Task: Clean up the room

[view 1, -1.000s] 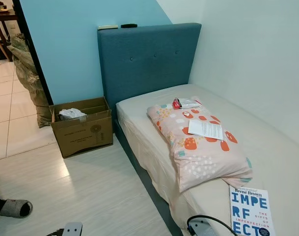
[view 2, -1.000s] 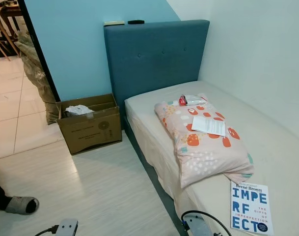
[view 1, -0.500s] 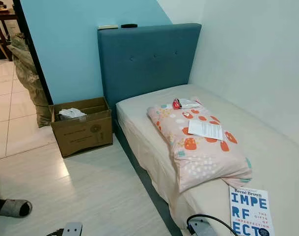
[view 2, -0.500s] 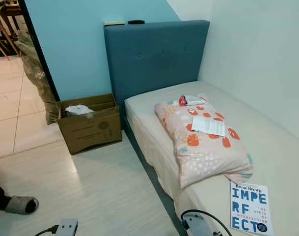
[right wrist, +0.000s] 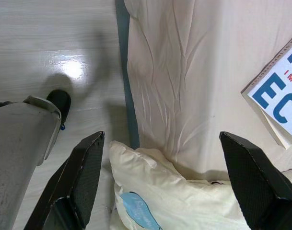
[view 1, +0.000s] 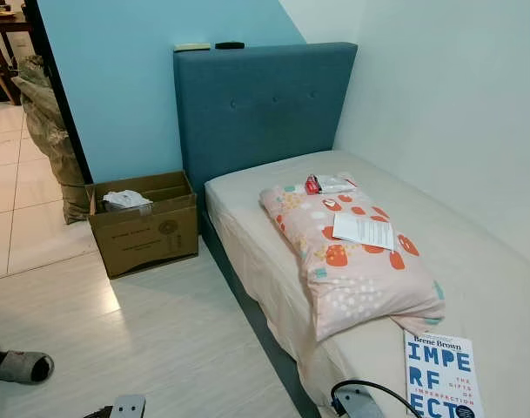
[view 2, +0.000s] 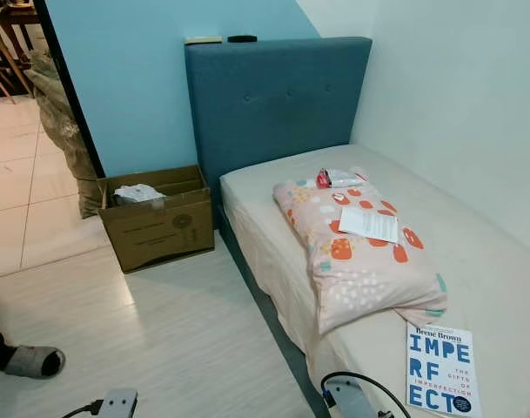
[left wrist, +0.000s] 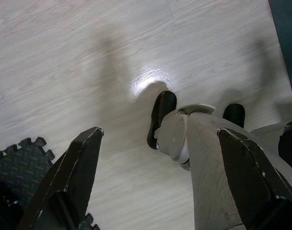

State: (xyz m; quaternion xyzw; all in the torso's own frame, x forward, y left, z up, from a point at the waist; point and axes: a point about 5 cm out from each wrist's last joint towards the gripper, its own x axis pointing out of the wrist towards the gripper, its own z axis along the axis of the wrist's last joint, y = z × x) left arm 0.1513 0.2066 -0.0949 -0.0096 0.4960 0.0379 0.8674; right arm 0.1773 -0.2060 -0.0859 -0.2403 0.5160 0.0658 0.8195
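A flowered pillow lies on the cream-sheeted bed. On it rest a white paper and, at its far end, a red-and-white wrapper. A white book with blue letters lies at the bed's near end. On the floor left of the bed stands an open cardboard box with crumpled white stuff inside. My left gripper hangs open over the wooden floor beside my own leg. My right gripper hangs open over the bed's edge, above a cream cushion, with the book's corner nearby.
The blue headboard carries two small flat items on top. A stuffed sack leans at the doorway on the left. A person's slippered foot rests at the lower left. A dark foam mat lies by my left gripper.
The camera has shifted a little. Nothing in the room has moved, and both grippers hang as before.
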